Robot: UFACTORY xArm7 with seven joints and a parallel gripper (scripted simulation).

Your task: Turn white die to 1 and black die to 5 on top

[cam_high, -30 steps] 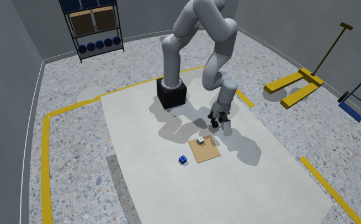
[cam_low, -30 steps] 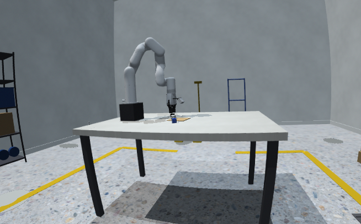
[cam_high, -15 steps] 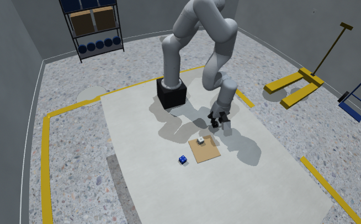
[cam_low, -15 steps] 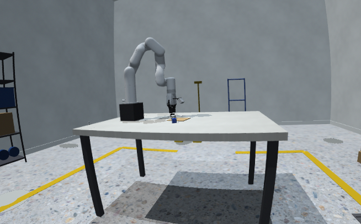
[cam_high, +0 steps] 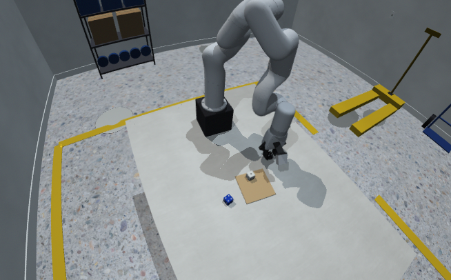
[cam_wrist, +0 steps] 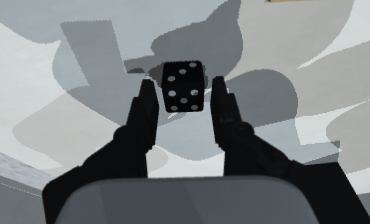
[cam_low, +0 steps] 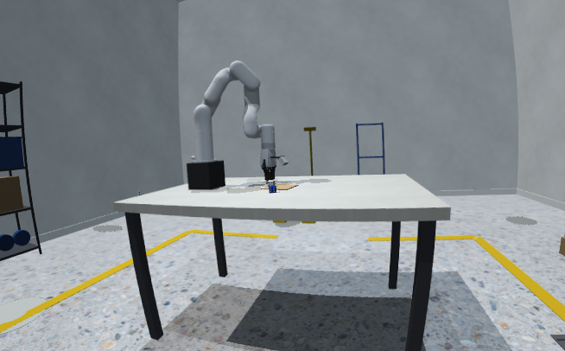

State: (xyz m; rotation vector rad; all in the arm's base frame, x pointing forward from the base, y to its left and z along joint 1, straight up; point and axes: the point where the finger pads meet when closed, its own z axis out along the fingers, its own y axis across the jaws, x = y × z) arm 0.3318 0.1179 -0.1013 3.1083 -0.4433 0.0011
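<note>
top view, left to right: the blue die (cam_high: 228, 198) sits on the bare worktop (cam_high: 289, 236) just off the left edge of the tan mat (cam_high: 259, 192), the white die (cam_high: 250, 175) lies flat near the mat's far corner, and the gripper (cam_high: 271, 152) hangs beyond that corner, over bare worktop with the black die somewhere under it, hard to pick out against the dark fingers. in the wrist view the black die (cam_wrist: 183, 86) rests on the worktop, off the mat, between the two fingers, with a gap visible on each side; the jaws are half spread and pinching nothing. its near side face shows three pips and the top face seems to show five, though the angle makes that uncertain. the white die's top face is too small to read, so whether it shows 1 cannot be told. the step in hand looks like the approach to the black die. the next move calls for lowering until the fingers bracket the die squarely, closing on opposite faces, then keeping 5 up and setting it fully on the mat, apart from the white die and without nudging the blue one.
</note>
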